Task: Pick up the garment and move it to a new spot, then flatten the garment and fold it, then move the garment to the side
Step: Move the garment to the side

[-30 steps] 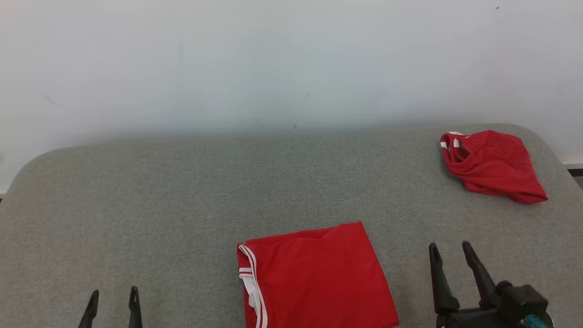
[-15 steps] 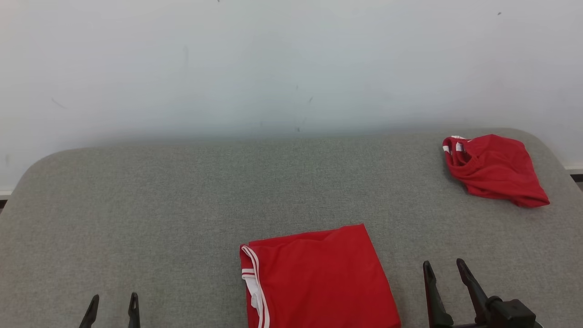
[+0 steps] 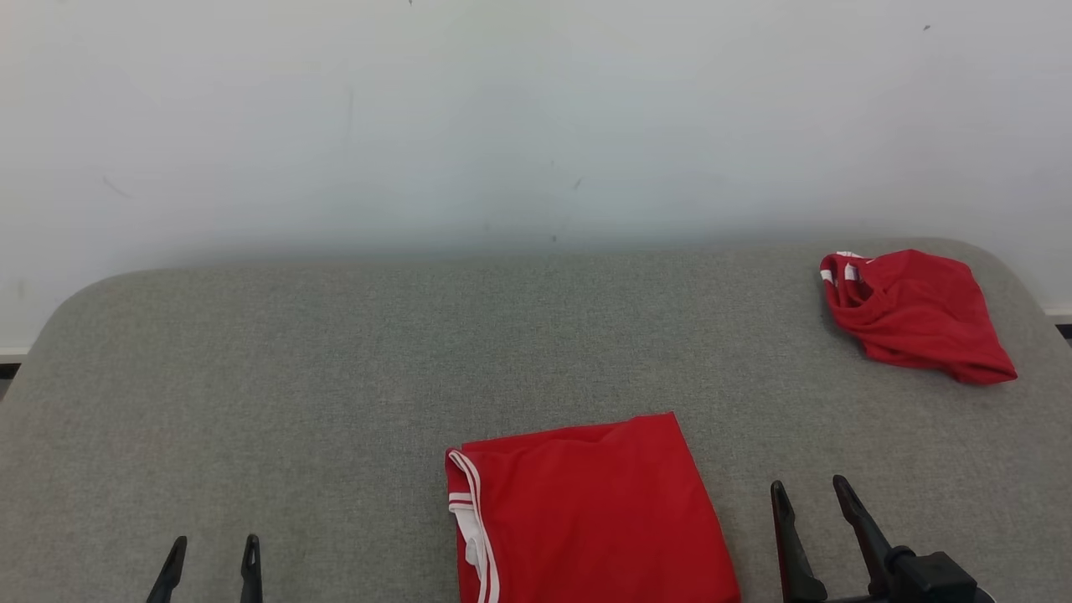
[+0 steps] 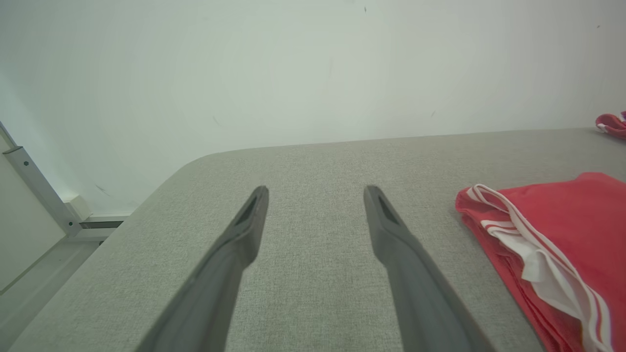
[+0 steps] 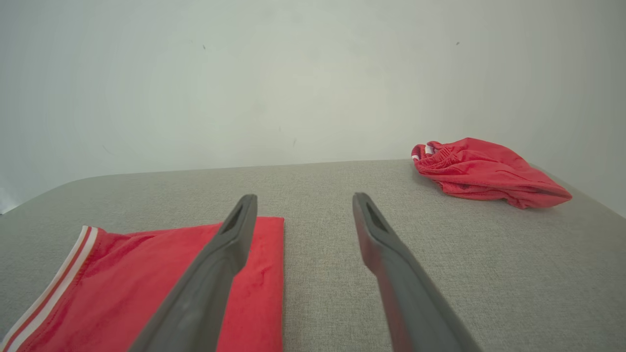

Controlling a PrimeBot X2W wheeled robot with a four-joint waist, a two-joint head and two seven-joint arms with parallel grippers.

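Both left gripper (image 3: 215, 544) and right gripper (image 3: 807, 487) are open, empty. Best to pinch the folded garment (image 3: 586, 511) at 6 o'clock by both sides together.

Grey fabric surface (image 3: 335, 352) with rounded corners, plain white wall (image 3: 502, 109)

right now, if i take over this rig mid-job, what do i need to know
left gripper: open, empty, at the near left over the bare grey padded surface.
right gripper: open, empty, just right of the folded garment, apart from it.
folded garment: red with white trim, flat in a neat rectangle at near centre.
crumpled garment: also red, bunched at the far right corner.
Done: the near one looks flattened and folded.
Left: move it to the side. The crumpled one is not folded.
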